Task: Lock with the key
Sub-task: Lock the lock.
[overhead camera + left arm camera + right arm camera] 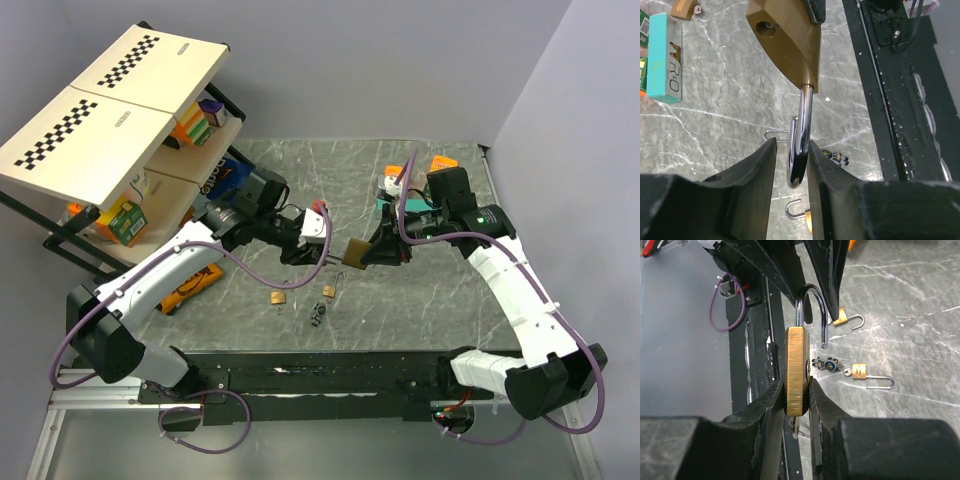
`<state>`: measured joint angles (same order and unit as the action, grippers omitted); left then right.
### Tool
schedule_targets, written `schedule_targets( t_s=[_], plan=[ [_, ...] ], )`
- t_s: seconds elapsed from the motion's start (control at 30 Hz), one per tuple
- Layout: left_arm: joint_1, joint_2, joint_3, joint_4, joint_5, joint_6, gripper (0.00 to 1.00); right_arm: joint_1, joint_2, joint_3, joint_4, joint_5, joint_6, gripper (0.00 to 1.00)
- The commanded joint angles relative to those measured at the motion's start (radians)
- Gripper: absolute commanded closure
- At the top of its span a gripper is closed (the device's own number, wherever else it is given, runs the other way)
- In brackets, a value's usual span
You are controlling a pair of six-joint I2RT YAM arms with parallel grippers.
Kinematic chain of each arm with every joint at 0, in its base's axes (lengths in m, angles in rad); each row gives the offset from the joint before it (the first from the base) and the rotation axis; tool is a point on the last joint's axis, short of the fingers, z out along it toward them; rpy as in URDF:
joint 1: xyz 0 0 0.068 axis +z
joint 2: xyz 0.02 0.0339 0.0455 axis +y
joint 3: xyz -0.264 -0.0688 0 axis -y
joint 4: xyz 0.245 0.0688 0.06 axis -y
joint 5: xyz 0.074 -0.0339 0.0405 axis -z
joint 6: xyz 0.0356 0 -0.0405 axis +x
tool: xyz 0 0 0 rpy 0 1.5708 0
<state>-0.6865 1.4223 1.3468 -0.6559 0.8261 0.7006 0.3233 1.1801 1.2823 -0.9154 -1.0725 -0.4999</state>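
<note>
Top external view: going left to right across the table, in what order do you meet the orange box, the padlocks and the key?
Orange box, small brass padlock, the key, large brass padlock, held up. The second small padlock is about as far across as the key, so left out.

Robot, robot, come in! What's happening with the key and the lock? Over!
Right gripper shut on big brass padlock. Left gripper straddling its shackle, grip unclear. Key untouched on table, beside small padlocks. Nothing blocking it.

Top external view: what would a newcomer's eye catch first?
A large brass padlock is held above the middle of the table: the right hand clamps its body, and the left hand straddles its open shackle. On the table nearby lie two small padlocks and the key.
</note>
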Motion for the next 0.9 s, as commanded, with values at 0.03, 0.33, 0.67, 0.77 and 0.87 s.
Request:
schedule_targets(
  t_s=[0.03, 0.33, 0.67, 0.77, 0.87],
  plan=[
    [-0.008, -0.026, -0.005, 0.012, -0.033, 0.056, 0.61, 0.005, -0.059, -0.008, 0.052, -0.047, -0.019, 1.00],
    [-0.008, -0.028, -0.031, 0.018, -0.045, 0.088, 0.59, 0.007, -0.082, -0.038, 0.085, -0.047, 0.026, 1.00],
    [-0.018, -0.031, -0.052, 0.030, -0.032, 0.105, 0.60, 0.005, -0.103, -0.066, 0.145, -0.047, 0.090, 1.00],
    [-0.019, -0.037, -0.064, 0.042, -0.016, 0.097, 0.62, 0.005, -0.102, -0.066, 0.148, -0.049, 0.103, 1.00],
    [-0.025, -0.045, -0.078, 0.056, -0.007, 0.092, 0.64, 0.005, -0.102, -0.066, 0.150, -0.047, 0.106, 1.00]
  ],
)
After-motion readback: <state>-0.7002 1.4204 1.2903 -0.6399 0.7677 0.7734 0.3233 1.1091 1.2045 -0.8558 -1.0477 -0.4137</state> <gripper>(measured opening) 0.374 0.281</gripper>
